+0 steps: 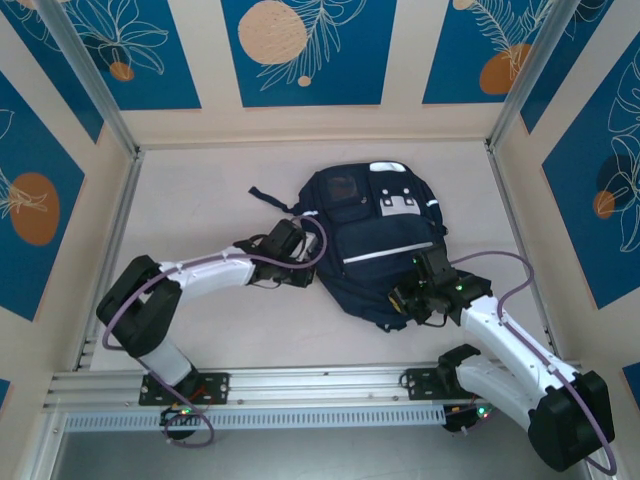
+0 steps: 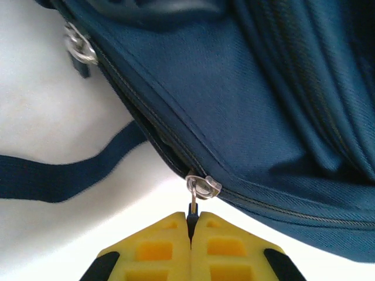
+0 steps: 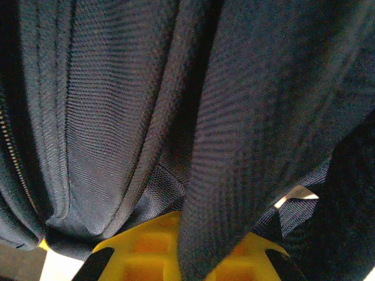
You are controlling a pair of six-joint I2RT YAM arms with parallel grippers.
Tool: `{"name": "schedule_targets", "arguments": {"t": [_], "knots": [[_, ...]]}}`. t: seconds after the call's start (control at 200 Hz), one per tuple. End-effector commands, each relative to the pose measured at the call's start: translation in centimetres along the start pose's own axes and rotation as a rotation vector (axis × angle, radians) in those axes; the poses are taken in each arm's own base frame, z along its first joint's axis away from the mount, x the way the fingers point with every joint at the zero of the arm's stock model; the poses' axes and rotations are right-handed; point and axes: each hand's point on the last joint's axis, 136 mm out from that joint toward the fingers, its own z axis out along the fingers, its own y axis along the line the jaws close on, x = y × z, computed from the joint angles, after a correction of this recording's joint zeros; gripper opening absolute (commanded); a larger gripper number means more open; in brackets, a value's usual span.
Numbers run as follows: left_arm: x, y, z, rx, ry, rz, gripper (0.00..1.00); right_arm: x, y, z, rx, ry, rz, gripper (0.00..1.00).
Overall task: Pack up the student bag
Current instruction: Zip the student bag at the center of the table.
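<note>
Fabric (image 3: 234,146) of student bag (image 1: 385,240) fills right end effector's (image 1: 412,297) grip; left end effector (image 2: 191,225) pinches zipper pull (image 2: 202,187).

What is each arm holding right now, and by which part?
Left gripper: the student bag, pinched by its zip pull. Right gripper: apparently a fold of the bag's fabric at its near end.

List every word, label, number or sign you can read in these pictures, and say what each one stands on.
No text can be read anywhere.
On the dark navy fabric backpack, the white-grey front patches: any print is too small and blurred to read.
On the silver metal zip pull: no marking can be read.
On the blue wall panels: leaf and circle drawings, no words.
</note>
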Motion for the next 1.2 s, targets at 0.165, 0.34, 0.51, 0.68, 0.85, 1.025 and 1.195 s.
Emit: {"name": "schedule_targets", "arguments": {"t": [0.165,0.34,0.51,0.68,0.85,1.025,1.195], "knots": [[-2.9,4.6,0.2,-0.122,-0.064,-0.133,0.0,-0.6,0.5,-0.4,-0.014,-0.058,-0.091,0.0],[-4.4,6.1,0.7,-0.147,-0.078,-0.164,0.0,-0.4,0.7,-0.3,-0.022,-0.052,-0.12,0.0],[-5.7,7.1,1.1,-0.141,-0.087,-0.202,0.0,0.0,1.6,-0.1,-0.064,-0.026,-0.177,0.0],[-6.0,8.8,0.3,-0.163,-0.112,-0.245,0.0,1.3,2.5,0.4,-0.083,0.016,-0.25,0.0],[-5.2,11.0,-1.6,-0.222,-0.175,-0.306,0.0,4.0,3.7,1.5,-0.111,0.07,-0.349,0.0],[-3.4,13.4,-3.1,-0.28,-0.206,-0.363,0.0,5.9,4.3,2.3,-0.08,0.079,-0.453,0.37],[-1.3,15.9,-5.4,-0.352,-0.263,-0.453,0.0,6.2,5.2,1.4,-0.109,0.056,-0.518,0.53]]}}
